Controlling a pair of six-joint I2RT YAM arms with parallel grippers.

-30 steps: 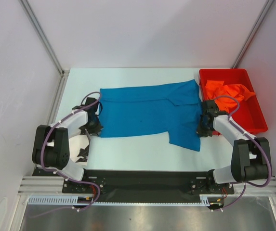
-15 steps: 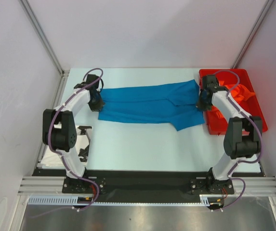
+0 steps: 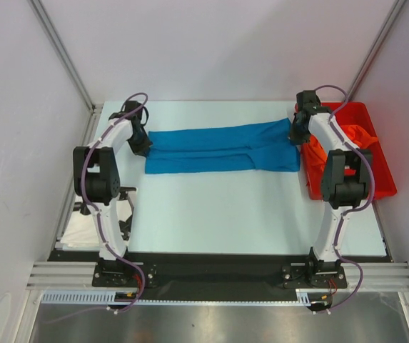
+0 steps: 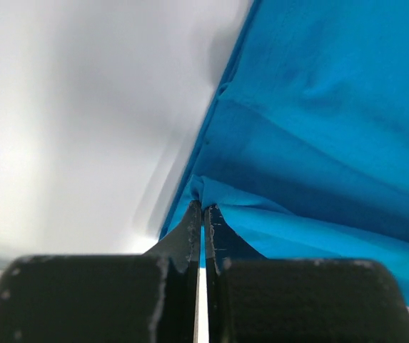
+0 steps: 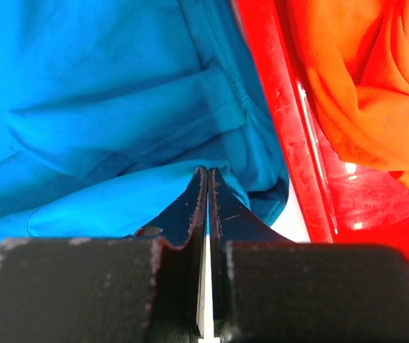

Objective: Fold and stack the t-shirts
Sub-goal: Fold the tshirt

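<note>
The bright blue t-shirt (image 3: pixel 218 148) lies on the white table (image 3: pixel 218 214), folded over on itself into a long band across the far half. My left gripper (image 3: pixel 140 140) is shut on its left edge; the pinched blue cloth shows in the left wrist view (image 4: pixel 311 143). My right gripper (image 3: pixel 296 133) is shut on its right edge; the cloth shows in the right wrist view (image 5: pixel 104 107). The orange t-shirt (image 3: pixel 348 137) lies crumpled in the red bin (image 3: pixel 375 179), also in the right wrist view (image 5: pixel 361 78). The white t-shirt with black blotches is mostly hidden.
The red bin's wall (image 5: pixel 283 121) stands right beside my right gripper. A metal frame rail (image 3: pixel 83 157) runs along the table's left edge, with white walls close behind and to the sides. A bit of white and black cloth (image 3: pixel 122 214) shows at the left edge.
Both grippers carried the shirt's near edge away from me toward the far edge, folding it in half lengthwise. The arms are now stretched far out.
</note>
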